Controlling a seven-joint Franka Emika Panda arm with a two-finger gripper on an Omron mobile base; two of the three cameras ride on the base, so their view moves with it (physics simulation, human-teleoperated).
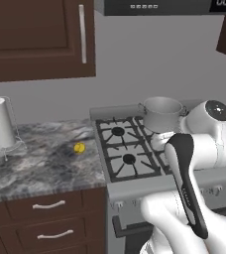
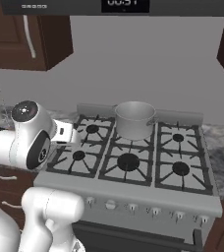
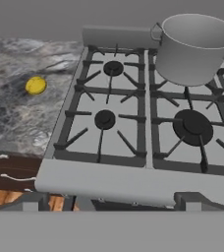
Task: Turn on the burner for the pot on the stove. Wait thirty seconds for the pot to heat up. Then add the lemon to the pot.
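Observation:
The silver-grey pot (image 2: 134, 119) (image 1: 162, 113) (image 3: 195, 47) stands on the back middle grate of the stove (image 2: 133, 189) (image 3: 109, 179). The burner beneath it is hidden by the pot, and I see no flame. The yellow lemon (image 1: 79, 147) (image 3: 36, 85) lies on the marble counter, left of the stove. My gripper (image 3: 111, 202) hovers over the stove's front left edge, looking across the grates toward the pot. Its fingertips (image 3: 28, 202) stand wide apart with nothing between them: it is open. A row of knobs (image 2: 132, 207) runs along the stove's front.
A paper towel holder (image 1: 1, 126) stands at the far left of the counter (image 1: 35, 168). Dark cabinets (image 1: 35, 34) and a hood (image 2: 119, 7) hang above. Drawers (image 1: 48, 206) sit below the counter. My own arm (image 1: 194, 168) blocks the stove's right side in the left base view.

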